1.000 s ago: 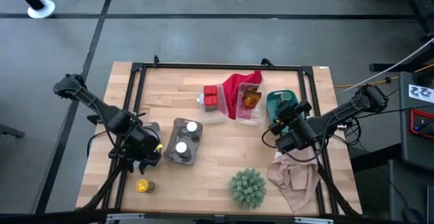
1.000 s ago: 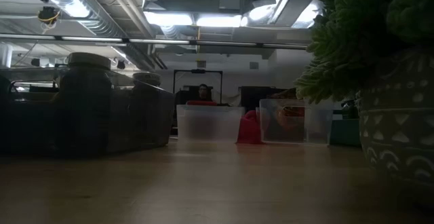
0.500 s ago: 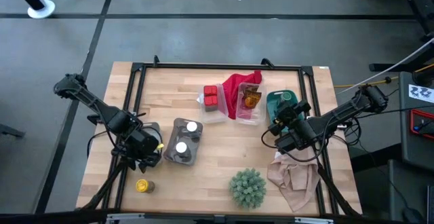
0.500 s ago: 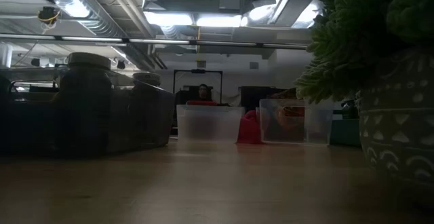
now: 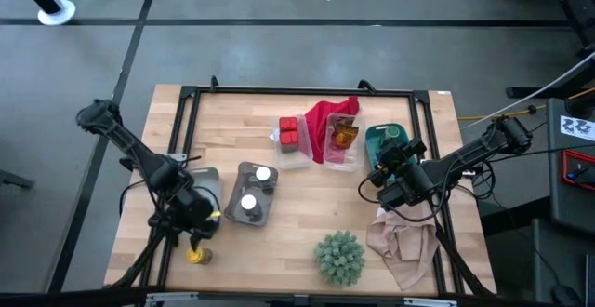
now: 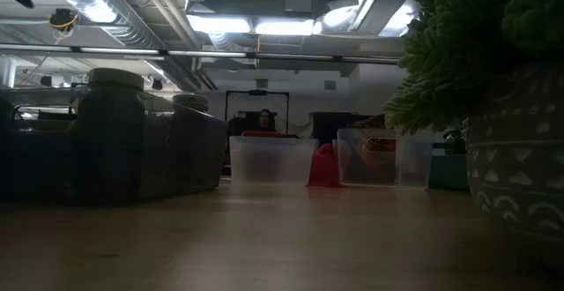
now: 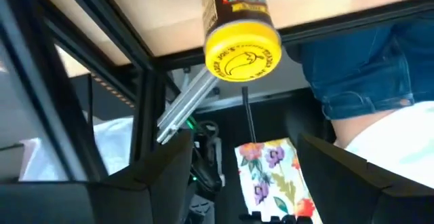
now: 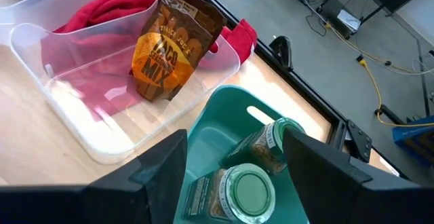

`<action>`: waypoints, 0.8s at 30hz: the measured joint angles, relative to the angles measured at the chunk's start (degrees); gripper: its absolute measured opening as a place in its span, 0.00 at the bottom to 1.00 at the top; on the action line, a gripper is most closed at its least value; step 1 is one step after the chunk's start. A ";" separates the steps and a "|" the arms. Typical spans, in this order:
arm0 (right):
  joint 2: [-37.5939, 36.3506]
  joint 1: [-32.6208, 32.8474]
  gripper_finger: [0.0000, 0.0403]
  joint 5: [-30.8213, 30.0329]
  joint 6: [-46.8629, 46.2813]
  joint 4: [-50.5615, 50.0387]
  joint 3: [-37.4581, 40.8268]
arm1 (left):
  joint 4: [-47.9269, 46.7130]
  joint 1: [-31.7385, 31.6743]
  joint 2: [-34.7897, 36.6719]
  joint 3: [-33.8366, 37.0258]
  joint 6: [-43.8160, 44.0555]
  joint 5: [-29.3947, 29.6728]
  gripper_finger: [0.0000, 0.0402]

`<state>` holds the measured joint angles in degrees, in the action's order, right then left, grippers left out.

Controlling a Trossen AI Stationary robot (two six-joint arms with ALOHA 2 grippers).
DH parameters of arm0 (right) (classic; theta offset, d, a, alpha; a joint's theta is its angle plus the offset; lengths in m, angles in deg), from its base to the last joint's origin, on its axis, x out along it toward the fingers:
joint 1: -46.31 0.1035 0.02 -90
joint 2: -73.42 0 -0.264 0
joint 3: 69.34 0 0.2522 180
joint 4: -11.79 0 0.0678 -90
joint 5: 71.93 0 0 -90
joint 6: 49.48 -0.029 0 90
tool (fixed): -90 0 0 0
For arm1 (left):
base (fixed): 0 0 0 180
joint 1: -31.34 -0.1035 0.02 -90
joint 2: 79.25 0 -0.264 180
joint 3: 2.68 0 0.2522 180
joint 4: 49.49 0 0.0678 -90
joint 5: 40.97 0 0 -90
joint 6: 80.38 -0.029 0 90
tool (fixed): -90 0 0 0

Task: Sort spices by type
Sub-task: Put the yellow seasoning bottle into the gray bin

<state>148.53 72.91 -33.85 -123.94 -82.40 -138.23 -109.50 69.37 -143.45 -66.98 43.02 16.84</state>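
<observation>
A yellow-capped jar [image 5: 196, 254] stands on the table near its near left corner. It also shows in the left wrist view [image 7: 243, 44]. My left gripper [image 5: 194, 240] hangs high above and short of it, part open, touching nothing. My right gripper [image 5: 385, 170] is part open and empty over the teal bin [image 5: 374, 140], which holds green-lidded jars [image 8: 251, 189]. Two red tins [image 5: 290, 132] sit in a clear bin. A brown pouch [image 8: 169, 44] stands in a second clear bin. Two white-topped jars [image 5: 256, 188] stand in a grey tray.
A red cloth [image 5: 325, 116] lies between and behind the clear bins at the back. A spiky green plant [image 5: 338, 257] in a pot stands at the near edge, and a beige cloth [image 5: 402, 242] lies to its right. A black frame [image 5: 191, 112] rims the table.
My left gripper has gone toward the table's near edge, from beside the grey tray to near the yellow-capped jar, which it now partly covers in the high view. The jar has stayed where it was.
</observation>
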 joint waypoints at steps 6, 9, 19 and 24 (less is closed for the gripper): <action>0.00 -0.01 0.60 0.12 0.02 0.00 0.00 | 3.90 3.88 -4.42 0.12 0.71 0.77 0.62; 0.00 0.00 0.60 0.12 0.87 0.00 0.00 | 5.51 4.63 -7.24 0.12 0.62 0.89 0.62; 0.00 -0.01 0.60 0.12 1.51 0.00 0.00 | 6.74 4.73 -13.43 0.12 -5.35 1.04 0.61; 0.00 0.01 0.60 0.12 1.51 -0.02 0.00 | 6.77 4.73 -14.60 0.12 -5.35 1.09 0.62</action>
<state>148.53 72.92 -33.72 -122.43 -82.42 -138.23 -102.73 74.10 -158.06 -66.85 37.68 17.93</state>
